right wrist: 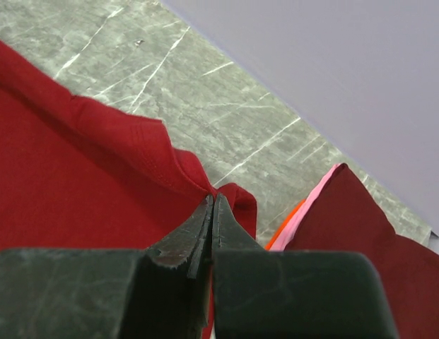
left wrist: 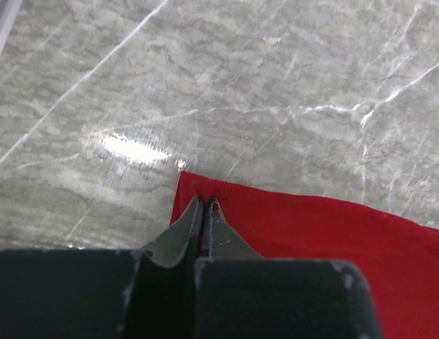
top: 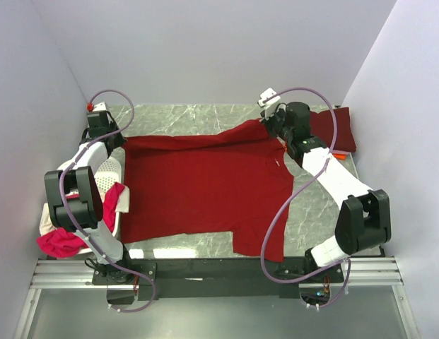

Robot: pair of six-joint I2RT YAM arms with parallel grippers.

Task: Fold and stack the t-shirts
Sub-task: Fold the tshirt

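arms: 2
pincers: 2
red shirt: 1
stacked shirts: 3
basket: 1
basket shirts: 2 seen

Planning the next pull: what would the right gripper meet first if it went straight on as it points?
Past the large dark red cloth t-shirt pinched in the right gripper, bare grey marble tabletop comes first, then probably the pale wall; depth is unclear.
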